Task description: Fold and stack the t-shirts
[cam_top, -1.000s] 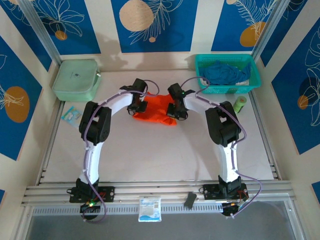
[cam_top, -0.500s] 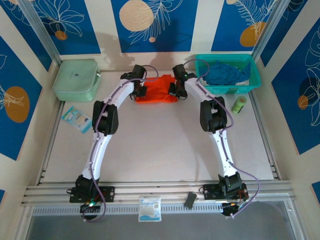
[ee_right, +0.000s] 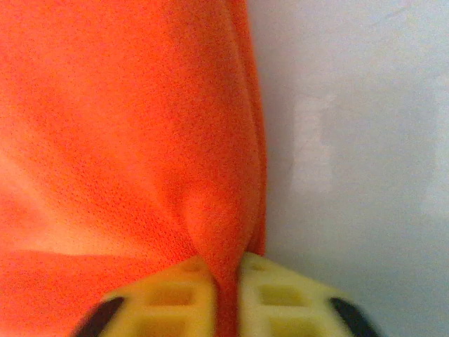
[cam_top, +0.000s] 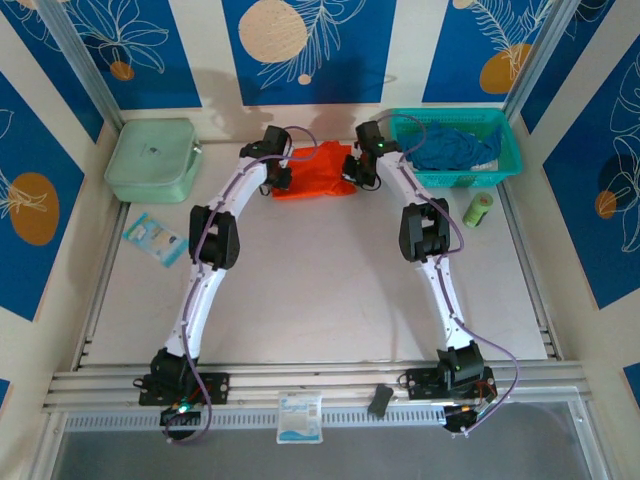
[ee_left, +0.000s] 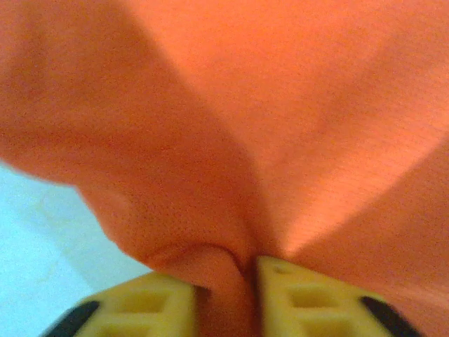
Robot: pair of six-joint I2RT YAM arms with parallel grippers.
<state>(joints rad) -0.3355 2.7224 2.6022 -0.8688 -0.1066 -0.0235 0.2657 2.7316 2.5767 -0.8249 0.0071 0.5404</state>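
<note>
As I check both wrist views, left gripper [ee_left: 226, 282] pinching the orange t-shirt [cam_top: 318, 172], right gripper [ee_right: 226, 279] pinching its opposite edge.

Tee on the table [cam_top: 318, 172]: bright orange, plain.
Tee in the basket [cam_top: 445, 145]: dark blue.
Basket [cam_top: 460, 180]: teal mesh.
Zip case [cam_top: 150, 160]: pale green.
Gripper fingers [ee_left: 140, 309]: yellow.
Walls [cam_top: 330, 60]: blue, white leaf outlines.

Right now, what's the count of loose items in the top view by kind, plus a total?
T-shirts: 2 (orange t-shirt, blue t-shirt)
Teal basket: 1
Pale green case: 1
Green roll: 1
Flat packets: 2 (left packet, front packet)
Small dark object: 1
Total: 8
</note>
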